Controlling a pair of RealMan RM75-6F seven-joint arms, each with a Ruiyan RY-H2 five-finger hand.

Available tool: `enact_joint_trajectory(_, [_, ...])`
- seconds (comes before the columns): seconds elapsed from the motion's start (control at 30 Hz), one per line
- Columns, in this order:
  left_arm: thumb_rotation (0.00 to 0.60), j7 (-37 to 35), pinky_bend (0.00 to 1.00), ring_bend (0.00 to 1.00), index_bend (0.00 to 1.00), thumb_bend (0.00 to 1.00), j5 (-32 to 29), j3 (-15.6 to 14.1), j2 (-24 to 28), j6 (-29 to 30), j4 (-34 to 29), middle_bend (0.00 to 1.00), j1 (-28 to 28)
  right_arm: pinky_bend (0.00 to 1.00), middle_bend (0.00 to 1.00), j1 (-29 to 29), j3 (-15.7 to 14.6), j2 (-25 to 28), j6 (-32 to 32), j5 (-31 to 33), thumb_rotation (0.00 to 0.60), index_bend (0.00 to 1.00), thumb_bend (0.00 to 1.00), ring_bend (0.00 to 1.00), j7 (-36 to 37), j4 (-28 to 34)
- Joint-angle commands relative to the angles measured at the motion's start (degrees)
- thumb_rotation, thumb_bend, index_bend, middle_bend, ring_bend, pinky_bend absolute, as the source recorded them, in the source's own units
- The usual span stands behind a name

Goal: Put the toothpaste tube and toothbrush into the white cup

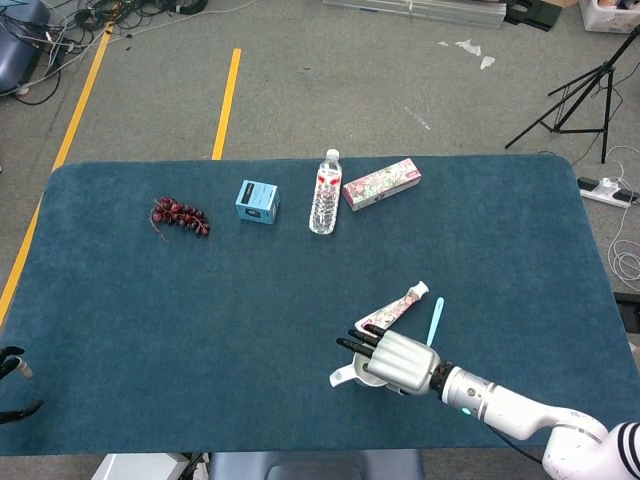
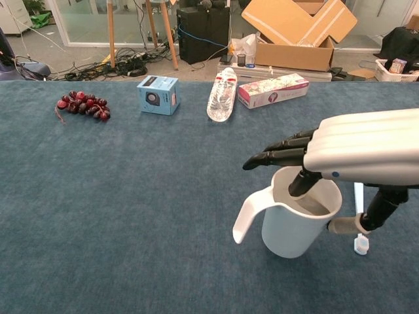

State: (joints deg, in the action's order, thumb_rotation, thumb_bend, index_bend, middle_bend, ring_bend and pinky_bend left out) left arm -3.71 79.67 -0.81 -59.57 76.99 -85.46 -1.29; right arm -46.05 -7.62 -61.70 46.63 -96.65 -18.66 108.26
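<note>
My right hand (image 1: 398,361) holds the white cup (image 2: 298,222) by its rim, with a finger inside and the thumb pressed on the outer wall. In the head view only the cup's handle (image 1: 342,377) shows from under the hand. The cup is upright and low over the blue table, near its front edge. The toothpaste tube (image 1: 400,304) lies just beyond the hand, and the light-blue toothbrush (image 1: 434,322) lies to its right. In the chest view the right hand (image 2: 366,147) hides the tube, and the toothbrush (image 2: 359,244) shows beside the cup. Only dark bits of my left hand (image 1: 14,366) show at the frame's left edge.
Along the far side of the table lie red grapes (image 1: 180,216), a small blue box (image 1: 257,201), a water bottle (image 1: 324,193) on its side and a flowered carton (image 1: 381,184). The table's front edge (image 1: 300,450) runs close below the cup.
</note>
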Motion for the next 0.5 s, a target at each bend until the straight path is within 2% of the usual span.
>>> enact_joint_trajectory(0.03, [0.600, 0.0, 0.29, 0.21, 0.49, 0.00, 0.0, 0.0, 0.0, 0.0, 0.0, 0.27, 0.0, 0.16, 0.01, 0.4, -0.4, -0.1, -0.2, -0.6, 0.600, 0.70, 0.28, 0.00, 0.4, -0.6])
enact_joint_trajectory(0.5, [0.600, 0.0, 0.29, 0.21, 0.49, 0.00, -0.2, 0.0, -0.2, -0.1, 0.1, 0.27, 0.0, 0.15, 0.01, 1.6, -0.9, -1.3, -1.1, -1.7, 0.600, 0.70, 0.26, 0.00, 1.8, -3.7])
